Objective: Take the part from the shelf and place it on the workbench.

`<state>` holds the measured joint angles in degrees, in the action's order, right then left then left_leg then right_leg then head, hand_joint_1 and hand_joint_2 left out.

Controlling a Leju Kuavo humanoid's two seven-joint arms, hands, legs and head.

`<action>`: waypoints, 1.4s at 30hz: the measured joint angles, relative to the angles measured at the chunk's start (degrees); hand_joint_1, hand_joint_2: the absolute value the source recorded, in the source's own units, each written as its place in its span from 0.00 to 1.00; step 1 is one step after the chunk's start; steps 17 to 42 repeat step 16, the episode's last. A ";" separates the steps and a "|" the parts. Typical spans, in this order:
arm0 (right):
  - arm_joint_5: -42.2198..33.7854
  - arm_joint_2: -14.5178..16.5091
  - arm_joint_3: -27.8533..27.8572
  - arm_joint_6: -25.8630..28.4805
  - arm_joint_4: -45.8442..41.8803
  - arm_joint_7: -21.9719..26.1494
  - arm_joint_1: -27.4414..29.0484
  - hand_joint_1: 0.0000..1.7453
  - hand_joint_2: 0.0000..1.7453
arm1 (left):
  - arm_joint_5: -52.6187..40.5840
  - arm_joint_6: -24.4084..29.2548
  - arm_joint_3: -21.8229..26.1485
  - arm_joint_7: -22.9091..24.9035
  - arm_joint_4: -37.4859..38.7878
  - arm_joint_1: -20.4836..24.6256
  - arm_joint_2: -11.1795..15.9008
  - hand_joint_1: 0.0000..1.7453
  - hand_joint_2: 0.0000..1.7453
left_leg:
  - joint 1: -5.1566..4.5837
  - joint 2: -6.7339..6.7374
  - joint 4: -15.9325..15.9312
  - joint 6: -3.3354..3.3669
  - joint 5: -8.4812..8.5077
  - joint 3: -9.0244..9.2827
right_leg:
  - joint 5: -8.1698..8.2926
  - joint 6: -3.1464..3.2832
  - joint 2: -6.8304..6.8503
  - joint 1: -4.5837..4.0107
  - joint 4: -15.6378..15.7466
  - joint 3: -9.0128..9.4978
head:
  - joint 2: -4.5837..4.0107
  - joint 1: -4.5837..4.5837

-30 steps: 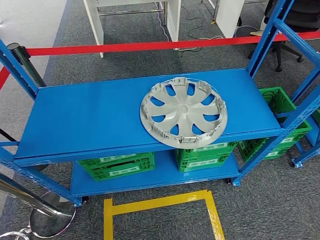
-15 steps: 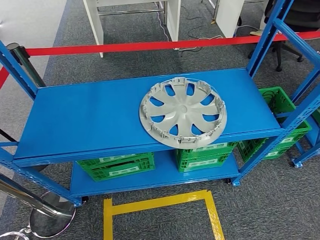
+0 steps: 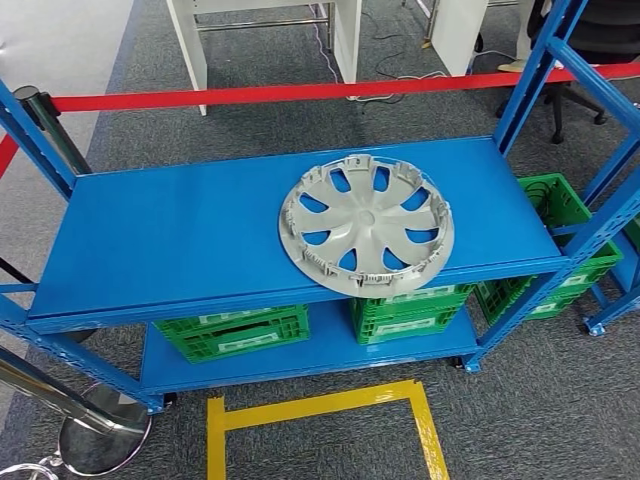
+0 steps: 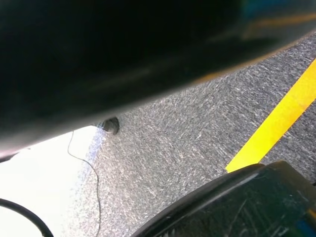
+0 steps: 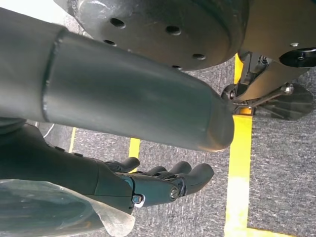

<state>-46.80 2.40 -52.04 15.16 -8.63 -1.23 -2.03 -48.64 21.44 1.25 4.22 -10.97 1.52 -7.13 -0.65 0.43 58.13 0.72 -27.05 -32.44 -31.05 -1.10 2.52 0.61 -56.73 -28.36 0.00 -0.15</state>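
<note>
On the blue shelf (image 3: 189, 230) the part (image 3: 366, 225) lies ungrasped; the right hand (image 5: 156, 182) hangs spread and empty, so reaching comes next.

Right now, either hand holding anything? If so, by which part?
Nothing held. The right hand hangs over the carpet, fingers extended and apart, nothing in them. The hubcap lies untouched on the blue shelf. The left hand cannot be told.
</note>
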 joint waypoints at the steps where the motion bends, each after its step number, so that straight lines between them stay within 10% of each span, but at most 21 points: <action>1: -0.01 0.00 0.00 0.03 0.00 -0.08 0.00 0.00 0.25 | 0.02 -0.03 0.00 0.00 0.00 0.00 0.00 0.00 0.50 | 0.00 0.00 0.00 0.00 0.00 0.00 | 0.00 0.00 0.00 0.00 0.00 0.00 | 0.00 0.00; 3: -0.08 0.00 0.00 0.13 0.00 -0.35 0.00 0.00 0.75 | 0.22 -0.23 0.00 0.00 0.00 0.00 0.00 0.00 1.00 | 0.00 0.00 0.00 0.00 0.00 0.00 | 0.00 0.00 0.00 0.00 0.00 0.00 | 0.00 0.00; 4: -0.17 0.00 0.00 0.17 0.00 -0.51 0.00 0.00 1.00 | 0.43 -0.41 0.01 -0.01 0.00 0.00 -0.01 0.00 1.00 | 0.00 0.00 0.00 0.00 0.00 0.00 | 0.00 0.00 0.00 0.00 0.00 0.00 | 0.00 0.00; 6: -0.25 0.00 0.21 0.20 -0.01 -0.74 0.06 0.00 1.00 | 1.19 -0.90 0.05 -0.04 0.00 -0.05 0.00 0.00 1.00 | 0.00 0.00 0.00 0.00 0.00 0.00 | 0.00 0.00 0.00 0.00 0.00 0.00 | 0.00 0.00; 7: -0.04 0.00 0.60 0.15 -0.02 -0.78 0.14 0.00 1.00 | 1.77 -1.18 0.08 -0.07 0.00 -0.13 0.02 0.00 0.75 | 0.00 0.00 0.00 0.00 0.00 0.01 | 0.00 0.00 0.00 0.00 0.00 0.00 | 0.00 0.00; 10: 2.34 0.00 3.36 -0.56 -0.28 -0.77 0.66 0.00 0.25 | 4.56 -2.40 0.11 -0.18 -0.02 -0.57 0.21 0.00 0.00 | 0.00 0.00 0.00 0.00 0.00 0.02 | -0.01 0.01 0.00 -0.01 0.00 0.01 | 0.00 0.00; 11: 3.51 0.00 4.51 -0.93 -0.44 -0.75 0.90 0.00 0.00 | 5.73 -2.92 0.10 -0.25 -0.07 -0.78 0.33 0.00 0.00 | 0.00 0.00 -0.01 0.00 0.00 0.02 | -0.01 0.01 0.00 -0.01 0.00 0.01 | 0.00 0.00; 42: 8.86 0.00 9.63 -2.63 -1.41 -0.64 1.90 0.00 0.00 | 11.04 -5.17 0.09 -0.81 -0.56 -1.81 0.97 0.00 0.00 | 0.00 0.00 -0.01 0.00 -0.01 0.02 | -0.03 0.00 0.00 -0.01 0.00 -0.19 | 0.00 0.00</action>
